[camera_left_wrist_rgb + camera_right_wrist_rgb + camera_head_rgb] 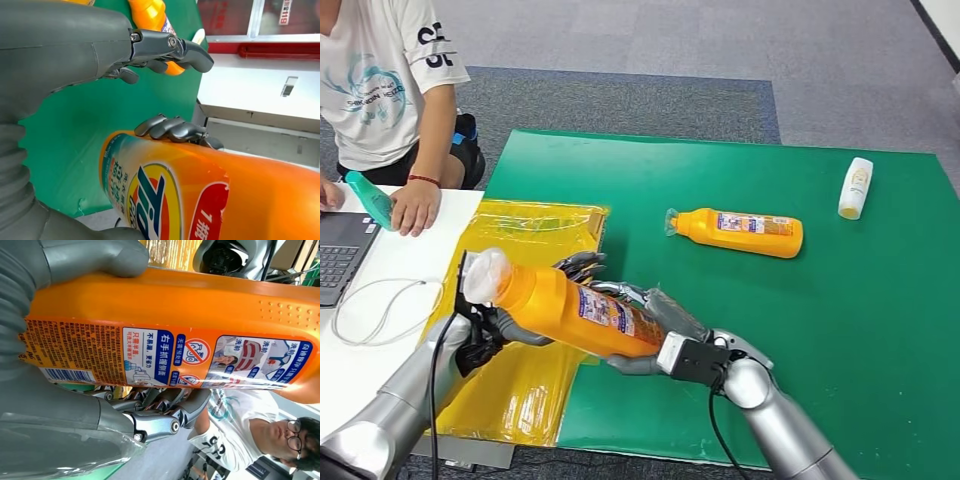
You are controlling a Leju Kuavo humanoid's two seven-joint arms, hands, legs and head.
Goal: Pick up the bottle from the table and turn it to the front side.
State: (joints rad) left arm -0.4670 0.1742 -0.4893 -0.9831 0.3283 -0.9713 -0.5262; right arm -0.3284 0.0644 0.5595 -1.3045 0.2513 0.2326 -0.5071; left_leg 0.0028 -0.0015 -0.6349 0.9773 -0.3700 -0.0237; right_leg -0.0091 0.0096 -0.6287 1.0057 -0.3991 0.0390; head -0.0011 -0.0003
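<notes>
An orange detergent bottle (569,310) with a clear wrapped cap is held lying level above the table's front edge, cap toward my left. My right hand (675,322) grips its lower body, thumb on one side and fingers (173,129) wrapped round the other. In the right wrist view the back label with small print (113,350) faces the camera. The logo side (158,205) faces the left wrist camera. My left hand (480,335) sits under the neck end. Its fingers (170,50) are spread, well apart from the bottle.
A second orange bottle (739,232) and a small white bottle (855,187) lie further back on the green mat (848,330). A yellow bag (524,235) lies below the held bottle. A person sits back left holding a teal bottle (369,197), beside a laptop (339,255).
</notes>
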